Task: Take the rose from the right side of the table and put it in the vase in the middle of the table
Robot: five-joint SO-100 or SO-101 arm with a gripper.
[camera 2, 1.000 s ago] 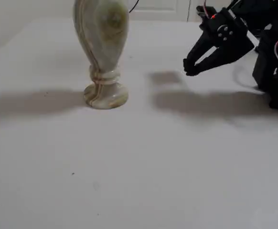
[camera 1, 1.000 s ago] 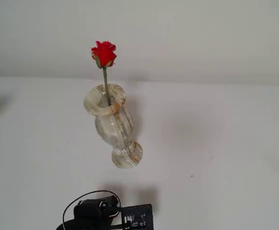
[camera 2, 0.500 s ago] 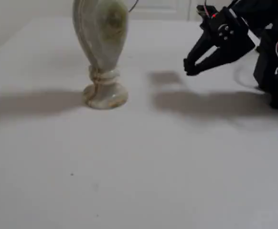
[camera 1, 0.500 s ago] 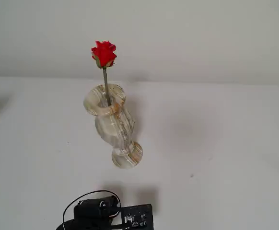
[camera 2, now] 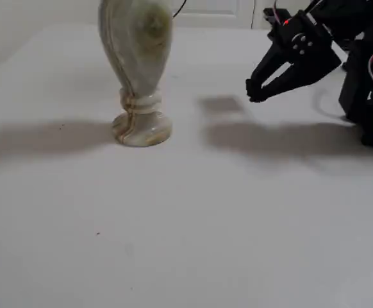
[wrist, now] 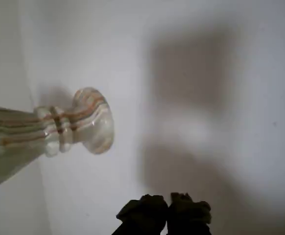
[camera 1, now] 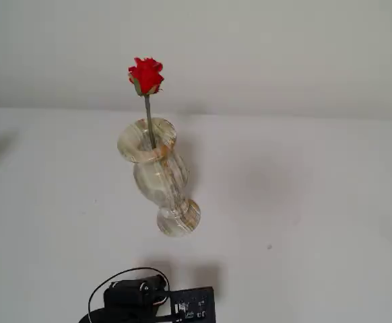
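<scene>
The rose point(camera 1: 146, 75) stood upright in the vase point(camera 1: 157, 175), stem vertical, bud above the rim. The fingers point(camera 2: 253, 94) hung closed and empty over the counter point(camera 2: 238, 218), well to the vase's right in the low fixed view.

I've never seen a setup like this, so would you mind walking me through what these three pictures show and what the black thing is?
The black thing is a small robot arm that ends in a two-finger gripper. One fixed camera looks down from above: there the arm's gripper end shows only at the bottom edge. Another fixed camera stands low by the table, with the arm at the right. The third camera rides on the arm's wrist, so the dark gripper tips poke in from the bottom edge.

On the white table stands a cream-and-tan marbled vase. A red rose already stands in it, stem down through the rim, bud above; only the view from above shows it.

The gripper holds nothing. Its fingertips meet, and it hangs above the table, well clear of the vase.
</scene>
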